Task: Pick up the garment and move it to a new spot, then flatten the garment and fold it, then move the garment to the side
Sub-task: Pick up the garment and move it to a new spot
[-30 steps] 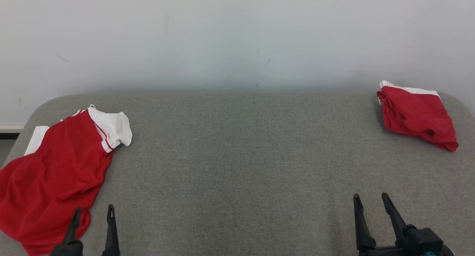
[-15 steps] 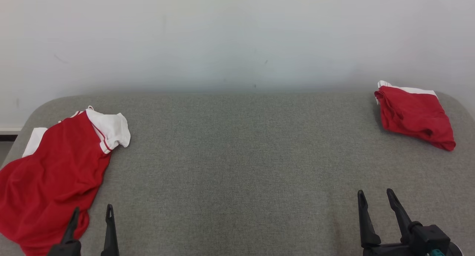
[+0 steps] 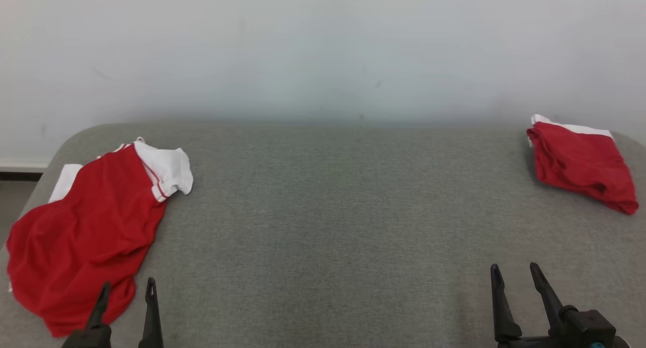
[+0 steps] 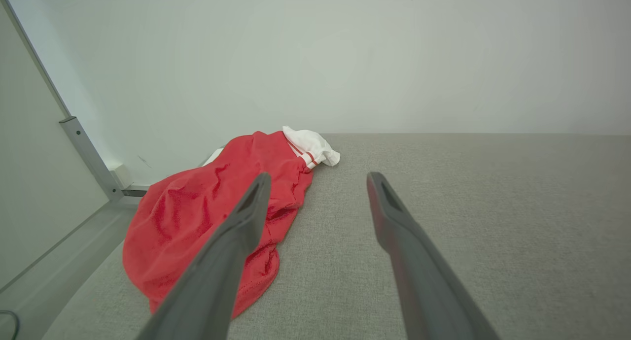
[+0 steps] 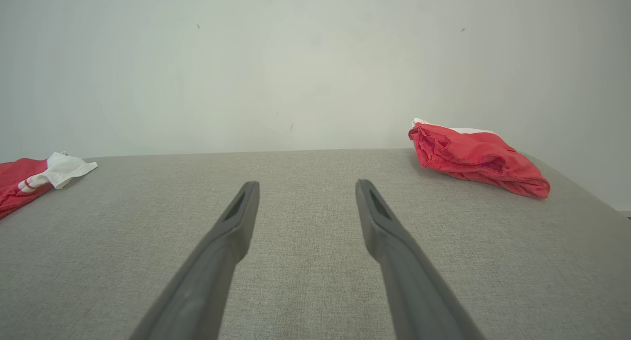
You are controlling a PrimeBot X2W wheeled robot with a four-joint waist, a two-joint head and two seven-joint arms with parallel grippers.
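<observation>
Hovering low over the grey fabric-covered table (image 3: 328, 212), both grippers are empty. Left gripper (image 3: 127, 283): fingers spread wide, one finger above the near hem of the crumpled red shirt with white sleeves (image 3: 86, 227); can't tell if it touches. Right gripper (image 3: 514, 267): fingers spread too, holding nothing, bare table ahead. The shirt lies loose and wrinkled at the table's left edge. A second red-and-white garment, folded into a compact bundle (image 3: 580, 164), sits at the far right corner and looks already done and set aside. For the left shirt, pick-up is not yet started; moving, flattening, folding and setting aside are all left.
</observation>
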